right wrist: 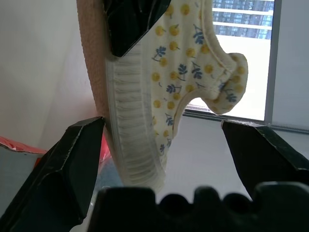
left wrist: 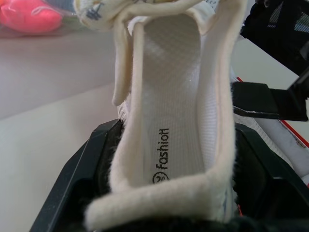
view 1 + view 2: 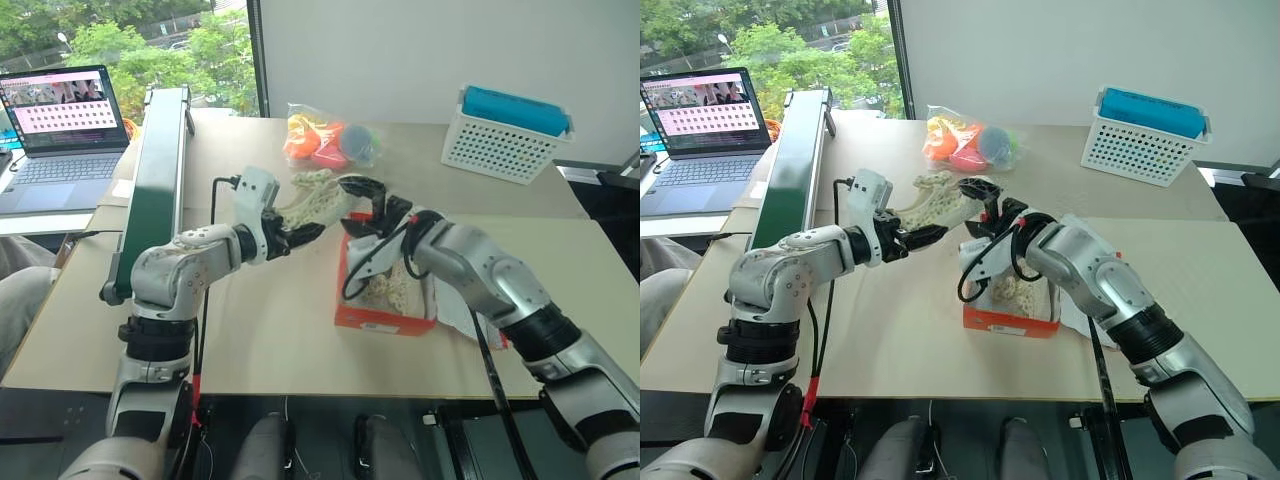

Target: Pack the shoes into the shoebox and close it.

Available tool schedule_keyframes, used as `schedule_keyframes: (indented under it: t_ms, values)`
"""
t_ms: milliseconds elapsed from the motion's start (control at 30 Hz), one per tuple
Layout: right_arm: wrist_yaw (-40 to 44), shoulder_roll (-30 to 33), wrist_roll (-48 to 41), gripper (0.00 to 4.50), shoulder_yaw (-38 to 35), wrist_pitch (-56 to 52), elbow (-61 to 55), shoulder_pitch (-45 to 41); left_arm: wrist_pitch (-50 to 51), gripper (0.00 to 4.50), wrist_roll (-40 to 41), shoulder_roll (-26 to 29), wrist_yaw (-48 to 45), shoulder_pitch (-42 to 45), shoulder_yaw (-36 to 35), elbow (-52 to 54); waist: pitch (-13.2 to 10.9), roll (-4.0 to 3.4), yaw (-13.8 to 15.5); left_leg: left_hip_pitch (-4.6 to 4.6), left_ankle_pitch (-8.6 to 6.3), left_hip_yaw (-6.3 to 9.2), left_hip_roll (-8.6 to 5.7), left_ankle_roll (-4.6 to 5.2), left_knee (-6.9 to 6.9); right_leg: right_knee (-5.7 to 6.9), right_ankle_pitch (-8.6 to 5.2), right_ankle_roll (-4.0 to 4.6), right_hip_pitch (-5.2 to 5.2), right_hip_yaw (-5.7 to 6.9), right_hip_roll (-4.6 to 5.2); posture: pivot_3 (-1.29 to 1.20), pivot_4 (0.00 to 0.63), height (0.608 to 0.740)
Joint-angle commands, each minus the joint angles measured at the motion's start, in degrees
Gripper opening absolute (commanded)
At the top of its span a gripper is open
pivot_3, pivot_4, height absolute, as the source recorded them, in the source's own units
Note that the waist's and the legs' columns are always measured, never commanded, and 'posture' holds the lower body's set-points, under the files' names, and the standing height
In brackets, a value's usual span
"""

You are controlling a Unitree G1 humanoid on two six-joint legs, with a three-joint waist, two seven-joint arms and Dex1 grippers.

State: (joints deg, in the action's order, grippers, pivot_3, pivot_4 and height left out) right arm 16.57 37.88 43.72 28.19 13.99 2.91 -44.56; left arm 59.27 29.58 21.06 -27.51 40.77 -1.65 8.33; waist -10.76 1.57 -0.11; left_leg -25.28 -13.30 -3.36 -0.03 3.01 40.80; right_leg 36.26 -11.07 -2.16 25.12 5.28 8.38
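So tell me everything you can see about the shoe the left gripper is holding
The shoe is small and cream, its fabric upper printed with yellow dots and blue sprigs, its sidewall pale and ribbed. The white mesh insole reads "fashion". The left gripper is shut on its heel end, holding it in the air beside the shoebox, toe away from the gripper. The right gripper has its jaws open around the shoe, and the left-side finger looks close to the sole.

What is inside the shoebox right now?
One cream shoe lies inside the shoebox. The right arm covers much of the interior, so the rest is hidden. The second shoe is outside, held by the left end effector.
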Motion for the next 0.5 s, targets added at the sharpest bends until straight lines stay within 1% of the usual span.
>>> schedule_keyframes:
  t_ms: [33, 267, 400, 467, 500]
  values:
    - [-1.73, -0.93, 1.27, 4.50, -2.25, 1.38, 1.19, -2.17, -0.47, 3.02, 0.86, -0.24, -0.42, 1.92, 0.56, 3.46, 0.00, 0.00, -0.01, 0.00, 0.00, 0.00, -0.01, 0.00, 0.00, 0.00, 0.00, 0.00, 0.00, 0.00, 0.00, 0.00, 0.150, 0.708]
    - [-2.00, -3.16, 0.87, 4.50, -2.78, 2.64, 2.93, -1.84, -1.03, 3.02, 0.98, -0.83, -0.06, 2.43, 0.15, 3.13, 0.00, 0.00, -0.21, 0.00, 0.00, 0.00, 0.00, 0.00, 0.00, 0.01, 0.00, 0.00, 0.00, 0.00, 0.00, 0.00, 0.150, 0.708]
    - [-1.11, -4.11, -0.39, 3.55, -3.59, 2.66, 2.69, -0.95, -1.16, 3.00, 0.79, -0.83, 0.07, 1.95, 0.14, 3.51, 0.00, 0.00, -0.24, 0.00, 0.01, 0.01, 0.00, 0.00, 0.00, 0.02, 0.00, 0.01, 0.01, 0.00, 0.00, 0.00, 0.150, 0.708]
    - [-1.01, -4.15, -0.33, 2.73, -3.68, 2.77, 2.55, -0.80, -1.20, 3.00, 0.66, -0.86, 0.23, 1.75, 0.12, 3.63, 0.00, 0.00, -0.25, 0.00, 0.00, 0.01, -0.01, 0.01, 0.00, 0.01, 0.00, 0.00, 0.00, 0.00, 0.00, 0.00, 0.150, 0.708]
    - [-1.01, -4.17, -0.22, 2.43, -3.67, 2.77, 2.37, -0.73, -1.24, 3.00, 0.64, -0.91, 0.32, 1.60, 0.09, 3.72, 0.00, 0.00, -0.26, 0.00, 0.00, 0.01, -0.01, 0.01, 0.00, 0.01, 0.00, 0.00, -0.01, -0.01, 0.00, 0.00, 0.150, 0.708]
